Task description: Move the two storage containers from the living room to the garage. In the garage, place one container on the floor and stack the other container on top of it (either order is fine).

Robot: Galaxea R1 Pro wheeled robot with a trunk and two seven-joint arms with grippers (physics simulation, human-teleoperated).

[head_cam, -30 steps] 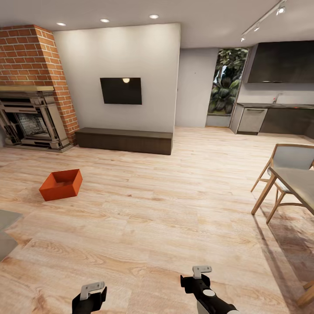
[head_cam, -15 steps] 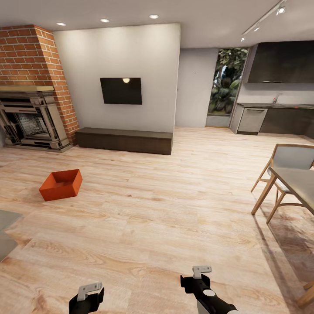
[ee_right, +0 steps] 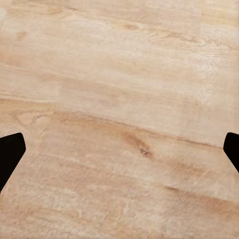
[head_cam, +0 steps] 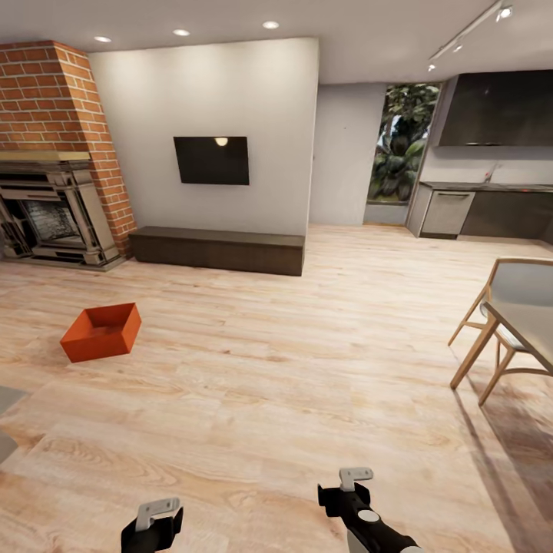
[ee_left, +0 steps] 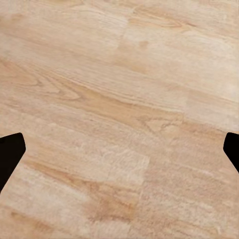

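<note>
One red-orange storage container (head_cam: 100, 332) is sitting on the light wood plank floor (head_cam: 292, 369) of the living room, open top up and nothing in it, well to the left and far ahead of both arms. Behind it the brick fireplace (head_cam: 54, 153) is standing against the left wall, and a long dark low cabinet (head_cam: 217, 248) is running along the white wall under the wall TV (head_cam: 212, 160). A grey rug corner (head_cam: 9, 418) is lying at the left edge, nearer than the container. On the right a wooden chair (head_cam: 503, 307) is standing at a table (head_cam: 534, 326), with dark kitchen units (head_cam: 484, 207) and a window full of plants (head_cam: 399, 146) beyond.

The left gripper (ee_left: 119, 149) is hanging over bare planks, its jaws spread wide apart and holding nothing. The right gripper (ee_right: 119, 149) is doing the same over another stretch of bare planks, jaws also wide apart and holding nothing. Both arms are showing low in the head view, well apart from the container.
</note>
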